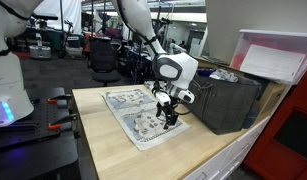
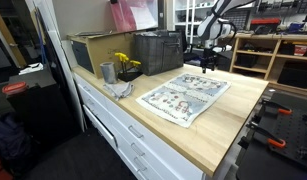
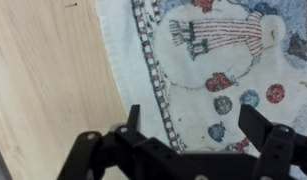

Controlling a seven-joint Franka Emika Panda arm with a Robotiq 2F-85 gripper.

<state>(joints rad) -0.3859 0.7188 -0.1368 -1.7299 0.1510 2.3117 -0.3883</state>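
Shows, nearest in the wrist view, the two dark fingers (image 3: 258, 128) spread wide apart and clamped on nothing. Places the printed cloth (image 3: 213, 50) directly beneath and ahead of them, with its snowman pattern filling the gap between the tips and its patterned border running just inside one finger. Leaves bare wood of the table (image 3: 48, 80) beside that border. Confirms, in an exterior view, the fingers (image 1: 170, 119) pointing down close over the cloth (image 1: 136, 117), at the end nearer a dark crate (image 1: 228, 100); contact not discernible. Presents, in an exterior view, the cloth (image 2: 183, 97) spread flat on the table (image 2: 231, 125), skewed to its edge. Sets, further back beside the crate, a metal cup (image 2: 107, 72) and yellow flowers (image 2: 123, 62).
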